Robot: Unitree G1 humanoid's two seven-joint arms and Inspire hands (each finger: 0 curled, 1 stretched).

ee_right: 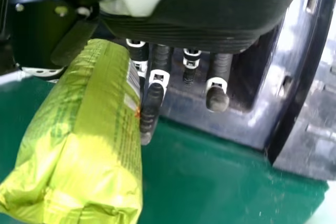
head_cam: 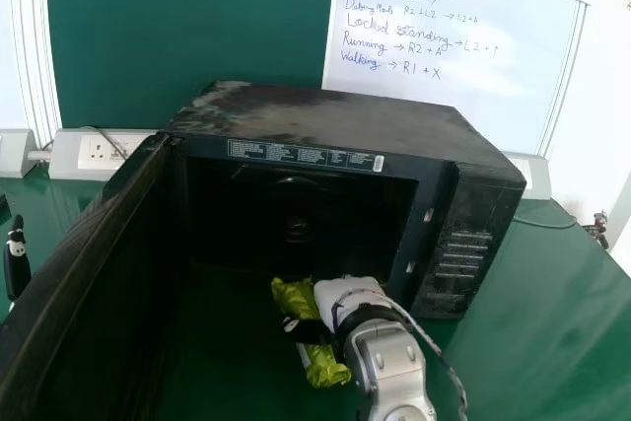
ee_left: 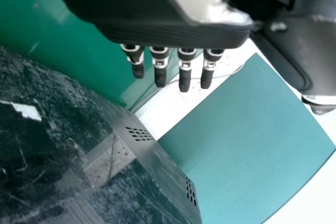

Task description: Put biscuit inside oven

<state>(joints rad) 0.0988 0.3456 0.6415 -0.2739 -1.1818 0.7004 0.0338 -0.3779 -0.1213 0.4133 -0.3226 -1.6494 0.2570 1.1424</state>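
Green biscuit packet [ee_right: 86, 135] pinched between thumb and fingers, right robot hand [head_cam: 347, 299].

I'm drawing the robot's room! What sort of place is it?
Probably a robot lab or workroom: there's a whiteboard of handwritten notes, a microwave oven on a green table, and power sockets near its back edge.

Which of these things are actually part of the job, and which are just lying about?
Part of the job:
- yellow-green biscuit packet
- right hand, gripping it
- black oven
- its open door

Just around:
- whiteboard
- wall socket
- thin cable
- left hand, idle
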